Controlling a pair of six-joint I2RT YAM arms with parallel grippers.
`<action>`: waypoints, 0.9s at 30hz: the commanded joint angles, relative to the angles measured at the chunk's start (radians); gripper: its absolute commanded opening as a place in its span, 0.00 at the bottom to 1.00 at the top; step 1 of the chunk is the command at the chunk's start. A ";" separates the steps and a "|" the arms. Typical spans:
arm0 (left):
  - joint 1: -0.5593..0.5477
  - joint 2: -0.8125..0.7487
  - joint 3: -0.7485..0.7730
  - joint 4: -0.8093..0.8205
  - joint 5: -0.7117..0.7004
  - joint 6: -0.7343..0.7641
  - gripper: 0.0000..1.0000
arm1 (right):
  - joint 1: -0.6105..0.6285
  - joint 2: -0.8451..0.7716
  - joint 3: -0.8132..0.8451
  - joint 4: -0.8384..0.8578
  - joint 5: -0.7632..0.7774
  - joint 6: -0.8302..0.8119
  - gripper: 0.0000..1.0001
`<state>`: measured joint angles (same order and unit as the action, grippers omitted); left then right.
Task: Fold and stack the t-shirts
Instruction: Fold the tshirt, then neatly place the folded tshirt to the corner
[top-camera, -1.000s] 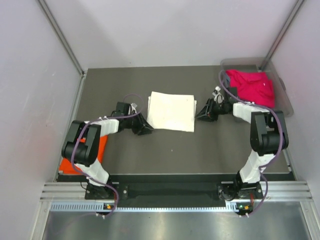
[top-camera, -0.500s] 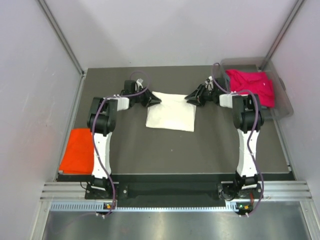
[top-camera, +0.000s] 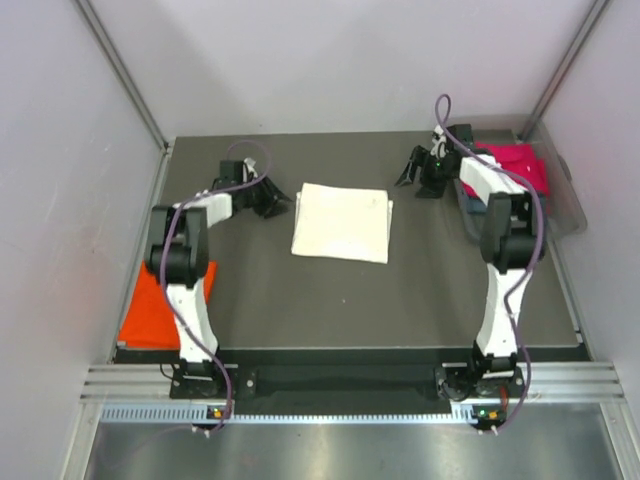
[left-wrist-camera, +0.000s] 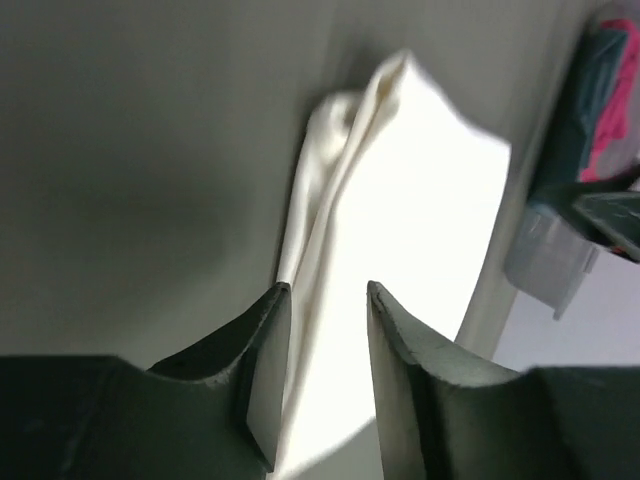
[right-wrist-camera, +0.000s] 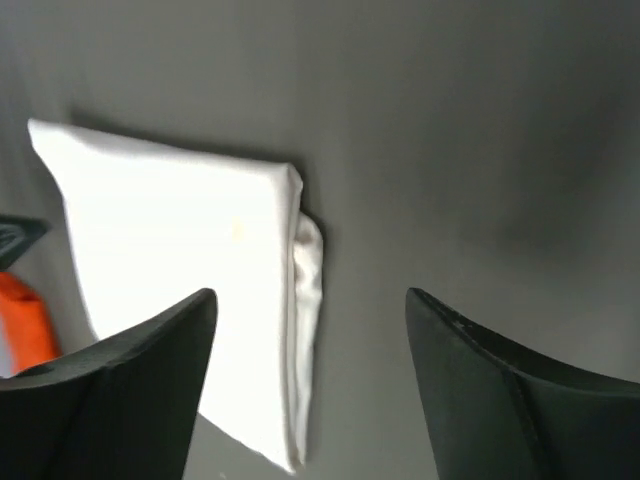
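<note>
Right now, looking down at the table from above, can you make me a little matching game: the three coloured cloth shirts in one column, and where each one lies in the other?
Things:
1. folded cream-white cloth t-shirt
2. bright orange cloth t-shirt
3. magenta-pink cloth t-shirt

Places:
A. inside the clear plastic bin at the far right
B. flat in the middle of the dark table
C. at the table's near left corner

Pairs: 1-B, 2-C, 3-A

The left arm (top-camera: 186, 292) hid part of the orange t-shirt (top-camera: 140, 320) at the near-left corner of the table (top-camera: 400, 300). The right arm (top-camera: 500, 215) covered some of the magenta t-shirt (top-camera: 525, 165) at the far-right corner.
</note>
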<state>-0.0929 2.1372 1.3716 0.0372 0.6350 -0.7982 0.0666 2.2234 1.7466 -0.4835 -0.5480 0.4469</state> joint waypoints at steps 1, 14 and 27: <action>0.013 -0.297 -0.139 -0.233 -0.153 0.087 0.42 | 0.054 -0.291 0.025 -0.214 0.250 -0.249 0.77; 0.038 -0.951 -0.463 -0.698 -0.443 -0.071 0.61 | 0.838 -0.645 -0.541 0.132 0.899 -0.868 0.93; 0.284 -0.896 -0.342 -0.902 -0.445 -0.058 0.61 | 1.004 -0.343 -0.429 0.287 0.892 -1.260 0.53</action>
<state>0.1448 1.2129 0.9897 -0.7971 0.1715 -0.8619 1.0588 1.8282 1.2377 -0.2562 0.3424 -0.7082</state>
